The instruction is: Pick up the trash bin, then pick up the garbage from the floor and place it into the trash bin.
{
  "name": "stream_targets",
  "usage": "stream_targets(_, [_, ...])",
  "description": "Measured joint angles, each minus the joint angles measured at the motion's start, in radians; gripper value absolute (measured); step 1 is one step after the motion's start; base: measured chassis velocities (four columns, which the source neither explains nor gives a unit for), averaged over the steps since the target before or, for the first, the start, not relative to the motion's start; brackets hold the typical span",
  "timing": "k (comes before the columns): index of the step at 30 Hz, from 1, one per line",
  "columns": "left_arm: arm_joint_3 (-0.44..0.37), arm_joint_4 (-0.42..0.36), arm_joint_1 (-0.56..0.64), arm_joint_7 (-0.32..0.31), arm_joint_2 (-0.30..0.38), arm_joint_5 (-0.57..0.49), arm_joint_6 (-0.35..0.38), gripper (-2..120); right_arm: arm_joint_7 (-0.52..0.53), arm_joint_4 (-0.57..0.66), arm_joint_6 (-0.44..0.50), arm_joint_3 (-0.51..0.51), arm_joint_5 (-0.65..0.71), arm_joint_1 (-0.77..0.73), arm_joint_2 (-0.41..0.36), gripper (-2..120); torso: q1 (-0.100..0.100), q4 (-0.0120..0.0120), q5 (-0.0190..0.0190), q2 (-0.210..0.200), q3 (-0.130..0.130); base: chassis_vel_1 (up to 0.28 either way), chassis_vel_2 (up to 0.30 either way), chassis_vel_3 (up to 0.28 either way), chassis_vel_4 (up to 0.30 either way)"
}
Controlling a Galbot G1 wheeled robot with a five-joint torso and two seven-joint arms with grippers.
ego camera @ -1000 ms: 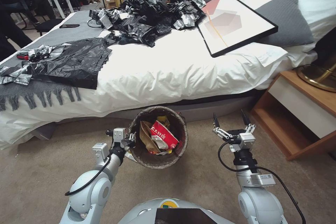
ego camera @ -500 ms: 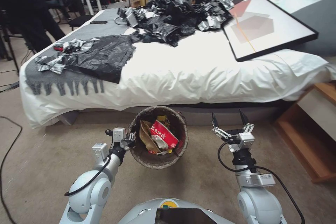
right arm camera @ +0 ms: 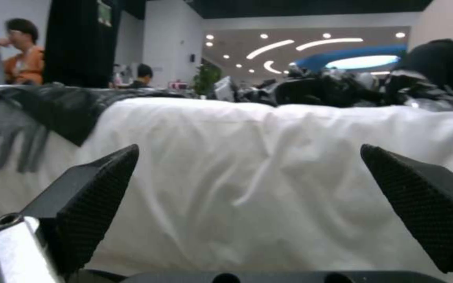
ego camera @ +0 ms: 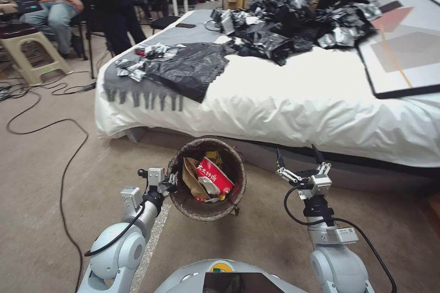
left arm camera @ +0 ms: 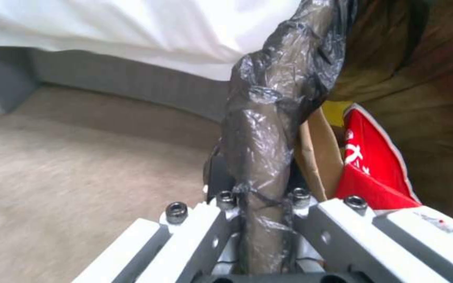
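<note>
Two grippers up in front of me. My left gripper (ego camera: 170, 184) is clamped on the rim of the trash bin (ego camera: 207, 179), one finger inside the bag-lined wall and one outside — the left wrist view shows the dark bag film pinched between the jaws. The bin hangs off that single pinch, above the floor (ego camera: 41, 155), just in front of my chest. Inside it: a red-and-white carton (ego camera: 214, 176), a brown paper bag (ego camera: 191, 177) and a yellow wrapper (ego camera: 213, 157). My right gripper (ego camera: 298, 159) is beside the bin on its other side, apart from it, fingers spread wide and holding nothing, pointed at the bed.

Risk, as I judge it: the whole load sits on one edge grip over slippery bag film. The rim could slide out of the jaws or the bin could tip and spill what it holds. A quick turn of the base would be the likely cause.

Farther out: a pale tape strip (ego camera: 153, 233) on the carpet under the bin. A black cable (ego camera: 68, 146) loops across the floor to my left — a snag hazard for the base. The bed (ego camera: 321, 100) blocks the way straight ahead; black bags (ego camera: 192, 66) and a framed picture (ego camera: 408, 50) lie on it. A stool (ego camera: 27, 55) stands beyond the cable.
</note>
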Motion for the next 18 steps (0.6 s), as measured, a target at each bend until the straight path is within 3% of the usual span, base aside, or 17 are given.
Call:
stream_targets(10, [0.003, 0.005, -0.001, 0.002, -0.002, 0.003, -0.002, 0, -0.005, 0.000, 0.000, 0.006, 0.000, 0.005, 0.000, 100, 0.000, 0.0001, 0.0000, 0.000, 0.000, 0.125, 0.122, 0.128, 0.117])
stream_targets(18, [0.006, 0.015, -0.001, 0.002, -0.004, 0.015, -0.046, 0, -0.014, 0.001, -0.002, 0.010, 0.000, 0.008, 0.001, 100, 0.000, -0.0002, 0.0000, 0.000, 0.000, 0.046, 0.050, 0.055, 0.044])
